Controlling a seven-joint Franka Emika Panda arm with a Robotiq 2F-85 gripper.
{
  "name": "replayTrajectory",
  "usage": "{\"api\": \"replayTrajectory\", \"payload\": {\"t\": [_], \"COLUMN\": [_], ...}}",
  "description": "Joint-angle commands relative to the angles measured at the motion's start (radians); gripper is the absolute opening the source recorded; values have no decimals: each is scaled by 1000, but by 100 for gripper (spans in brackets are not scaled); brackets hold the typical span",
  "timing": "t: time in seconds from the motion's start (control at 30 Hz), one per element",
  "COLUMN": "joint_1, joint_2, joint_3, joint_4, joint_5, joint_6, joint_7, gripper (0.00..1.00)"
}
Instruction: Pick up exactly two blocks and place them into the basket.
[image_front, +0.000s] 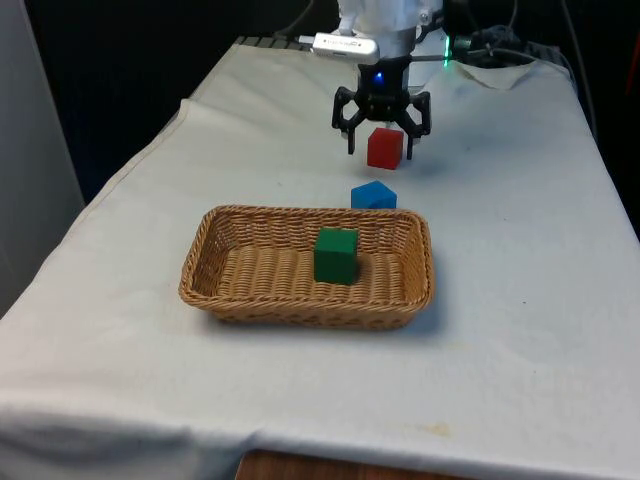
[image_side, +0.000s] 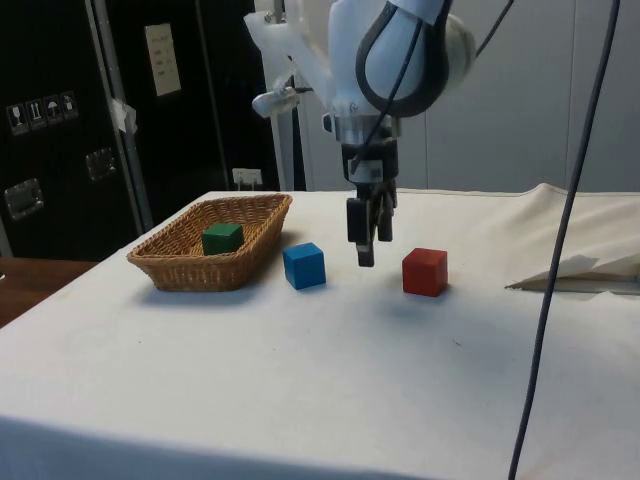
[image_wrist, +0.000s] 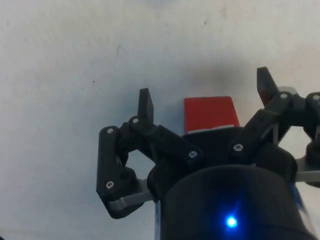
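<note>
My gripper (image_front: 381, 146) hangs open beside the red block (image_front: 385, 147), a little above the cloth. In the wrist view the red block (image_wrist: 208, 114) lies between the two spread fingers (image_wrist: 145, 102), nearer one of them, and neither finger touches it. From the side, the gripper (image_side: 365, 254) hovers between the blue block (image_side: 304, 265) and the red block (image_side: 425, 272). The blue block (image_front: 373, 195) rests on the cloth just behind the wicker basket (image_front: 305, 305). A green block (image_front: 336, 255) sits inside the basket (image_side: 190, 272).
A fold of white cloth (image_front: 500, 75) lies near the robot's base at the front view's right. A dark cable (image_side: 565, 250) hangs down across the side view. The table's edges run close on both sides.
</note>
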Motion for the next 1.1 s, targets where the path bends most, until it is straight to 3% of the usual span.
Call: {"api": "replayTrajectory", "payload": {"t": [0.0, 0.33, 0.57, 0.63, 0.67, 0.77, 1.07], "joint_1": [1, -3, -10, -5, -9, -4, -3], "joint_2": [6, 22, 11, 23, 4, -19, -85], "joint_3": [1, 3, -26, -29, -37, -58, -60], "joint_4": [-6, -26, -37, -29, -41, -65, -146], "joint_5": [5, 8, -2, 0, -5, -12, -18], "joint_6": [18, 37, 33, 32, 32, 33, 57], "joint_7": [9, 50, 41, 41, 33, 28, 32], "gripper": [100, 100, 100, 100, 100, 100, 100]}}
